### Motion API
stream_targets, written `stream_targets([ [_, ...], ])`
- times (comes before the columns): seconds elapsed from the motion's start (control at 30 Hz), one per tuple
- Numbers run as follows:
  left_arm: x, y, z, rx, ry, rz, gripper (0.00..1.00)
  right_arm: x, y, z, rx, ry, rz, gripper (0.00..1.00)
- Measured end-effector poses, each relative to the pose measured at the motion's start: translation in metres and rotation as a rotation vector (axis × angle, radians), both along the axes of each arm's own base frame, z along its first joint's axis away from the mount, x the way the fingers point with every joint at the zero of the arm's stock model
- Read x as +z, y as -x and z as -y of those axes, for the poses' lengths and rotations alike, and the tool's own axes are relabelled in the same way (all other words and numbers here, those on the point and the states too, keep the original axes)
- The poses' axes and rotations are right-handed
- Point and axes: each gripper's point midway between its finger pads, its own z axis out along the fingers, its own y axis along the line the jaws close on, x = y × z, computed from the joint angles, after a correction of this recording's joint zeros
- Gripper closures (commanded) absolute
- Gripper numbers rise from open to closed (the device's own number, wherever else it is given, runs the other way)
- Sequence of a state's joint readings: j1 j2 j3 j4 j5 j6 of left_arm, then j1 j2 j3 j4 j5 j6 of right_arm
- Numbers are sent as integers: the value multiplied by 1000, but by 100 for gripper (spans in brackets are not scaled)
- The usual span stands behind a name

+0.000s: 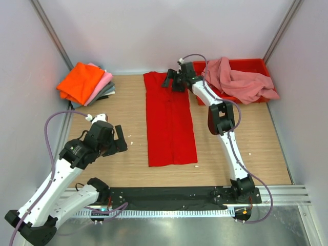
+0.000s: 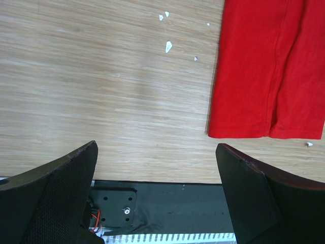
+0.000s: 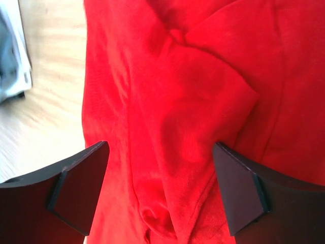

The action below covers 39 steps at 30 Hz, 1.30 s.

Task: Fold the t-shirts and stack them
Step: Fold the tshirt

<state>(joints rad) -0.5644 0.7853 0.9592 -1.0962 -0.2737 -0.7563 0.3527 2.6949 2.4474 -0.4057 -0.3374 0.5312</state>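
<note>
- The red t-shirt (image 1: 170, 123) lay flat in the middle of the desk (image 1: 128, 113). It was already narrowed into a long strip, with its long axis running from the near edge toward the back wall.
- Our right claw (image 1: 174, 81) hung over the far end of that strip, jaws spread wide, with bunched red cloth showing between them in the wrist view. We couldn't tell if the tips touched the cloth, but nothing was pinched.
- Our left claw (image 1: 119, 139) was released too and held nothing. It sat over bare desk, off to the left of the shirt's near hem and apart from it.
- So the right arm was the nearer one by far, and the strip stretched from its claw back toward the arm bases. We reckon the next fold means bringing one end over the other along that axis.
- The folded stack (image 1: 84, 82), orange on top, sat at the far left. The dusty pink t-shirt (image 1: 238, 79) lay crumpled over the red tray (image 1: 256, 64) at far right, not yet folded.
</note>
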Motion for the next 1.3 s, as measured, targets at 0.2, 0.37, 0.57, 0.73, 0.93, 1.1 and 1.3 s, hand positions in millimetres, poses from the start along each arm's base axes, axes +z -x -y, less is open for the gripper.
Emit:
stream_targets([
  [0.2, -6, -2, -1, 25, -18, -28, 0, 17, 43, -5, 115, 84, -6, 4],
  [0.37, -26, -3, 16, 3, -16, -99, 1, 97, 116, 34, 74, 186, 31, 1],
  [0.57, -71, 12, 47, -53, 47, -159, 4, 189, 243, 105, -58, 114, 191, 2],
  [0.73, -106, 22, 76, -103, 73, -211, 7, 121, 348, 137, -80, 73, 50, 5],
  [0.93, -130, 20, 108, -124, 87, -226, 19, 28, 419, 166, -153, 134, -234, 10],
  [1.1, -145, 15, 117, -102, 87, -222, 29, 1, 433, 166, -183, 106, -316, 18],
  [1.3, -160, 12, 118, -72, 82, -220, 36, -26, 441, 158, -183, 76, -407, 29],
])
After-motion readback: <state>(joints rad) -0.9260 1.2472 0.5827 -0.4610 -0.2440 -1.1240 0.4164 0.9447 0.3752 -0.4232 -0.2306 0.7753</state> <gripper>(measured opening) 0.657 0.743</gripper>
